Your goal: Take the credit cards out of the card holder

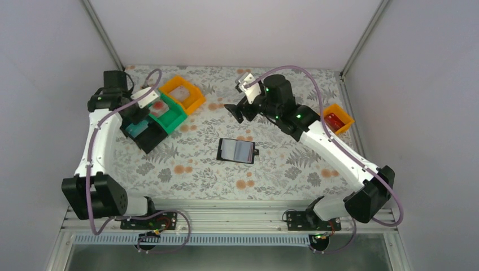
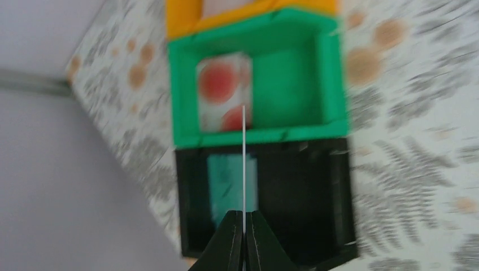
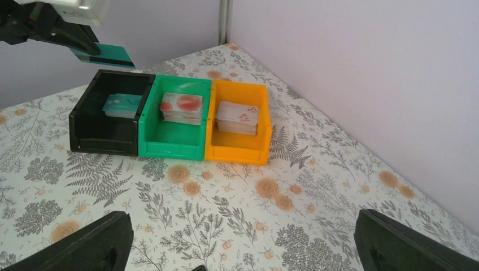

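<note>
Pinched tight in the left gripper (image 2: 244, 219), its black fingers pressed together, is a teal card (image 2: 244, 164). The left wrist view, which is blurred, shows the card edge-on as a thin pale line. From the right wrist view its flat face shows, bluish-green with a dark stripe, held in the air over the black tray (image 3: 104, 138). Inside that tray lies a teal stack (image 3: 121, 104) of cards, directly below the held one.

Touching the black tray on its side is the green tray (image 3: 172, 148), which holds a red-spotted stack (image 3: 181, 107). Next in the row, also touching, is the orange tray (image 3: 234, 152) with a pale stack (image 3: 237, 117). All three stand in a line near the table's far left corner.

Well apart from them, the card holder (image 1: 236, 150) lies opened flat near the middle of the fern-patterned table (image 1: 186, 169), glossy bluish pockets facing up and a small black tab on its right edge. No gripper touches it.

Beyond the holder, the right gripper (image 1: 236, 113) hangs above the table facing the row of trays, its jaws spread wide and nothing between them. Behind that arm, at the table's right edge, stands a second orange tray (image 1: 342, 125) with something red inside.
</note>
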Tool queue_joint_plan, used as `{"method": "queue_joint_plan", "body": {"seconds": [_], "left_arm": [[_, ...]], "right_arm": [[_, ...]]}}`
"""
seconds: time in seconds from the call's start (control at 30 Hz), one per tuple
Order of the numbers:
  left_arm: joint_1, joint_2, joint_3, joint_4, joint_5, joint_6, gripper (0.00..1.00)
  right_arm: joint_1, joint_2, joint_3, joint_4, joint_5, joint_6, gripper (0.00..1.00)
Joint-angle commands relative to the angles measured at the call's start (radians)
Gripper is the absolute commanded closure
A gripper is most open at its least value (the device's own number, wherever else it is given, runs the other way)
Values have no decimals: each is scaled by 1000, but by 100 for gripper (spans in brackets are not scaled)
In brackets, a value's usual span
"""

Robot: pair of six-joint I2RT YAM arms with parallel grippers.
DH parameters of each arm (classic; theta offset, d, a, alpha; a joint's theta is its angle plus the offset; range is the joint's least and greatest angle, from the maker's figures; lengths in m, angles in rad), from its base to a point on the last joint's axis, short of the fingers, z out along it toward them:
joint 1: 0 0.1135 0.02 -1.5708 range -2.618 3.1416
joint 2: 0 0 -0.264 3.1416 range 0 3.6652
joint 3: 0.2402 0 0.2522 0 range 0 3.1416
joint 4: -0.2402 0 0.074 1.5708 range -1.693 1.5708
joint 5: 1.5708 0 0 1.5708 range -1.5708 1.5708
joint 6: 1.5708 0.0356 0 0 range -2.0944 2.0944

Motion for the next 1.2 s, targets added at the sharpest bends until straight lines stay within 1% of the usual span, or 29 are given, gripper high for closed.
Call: {"method": "queue_joint_plan", "body": {"seconds": [0.0, 0.13, 0.2, 0.33, 0.43, 0.53, 0.57, 0.67, 0.8, 0.97, 1.07, 1.17], "left_arm": [[88, 32, -82, 185, -143, 79, 97], [101, 76, -151, 312, -171, 104, 98], [129, 95, -173, 366, -179, 110, 98], [199, 131, -211, 418, -178, 122, 98], [202, 138, -258, 453, -142, 139, 98], [215, 143, -248, 437, 9, 130, 98], [215, 146, -247, 442, 26, 128, 98], [218, 167, -243, 471, 21, 134, 98], [219, 201, -239, 460, 4, 166, 98], [220, 194, -264, 458, 13, 175, 98], [221, 203, -274, 477, -12, 174, 98], [222, 209, -264, 444, -44, 171, 98]], "right_arm": [[-25, -33, -25, 42, -33, 16, 1], [-31, -47, -35, 47, -47, 11, 1], [-33, -56, -37, 43, -51, 8, 1], [-33, -81, -47, 49, -65, 3, 1], [-33, -92, -51, 56, -75, 0, 1], [-35, -97, -49, 52, -76, -2, 1], [-34, -98, -50, 52, -77, -2, 1], [-34, -104, -51, 48, -82, -2, 1], [-35, -110, -53, 52, -88, -5, 1], [-35, -117, -53, 49, -98, -10, 1], [-35, -118, -57, 49, -121, -13, 1], [-35, -120, -58, 47, -132, -15, 1]]}}
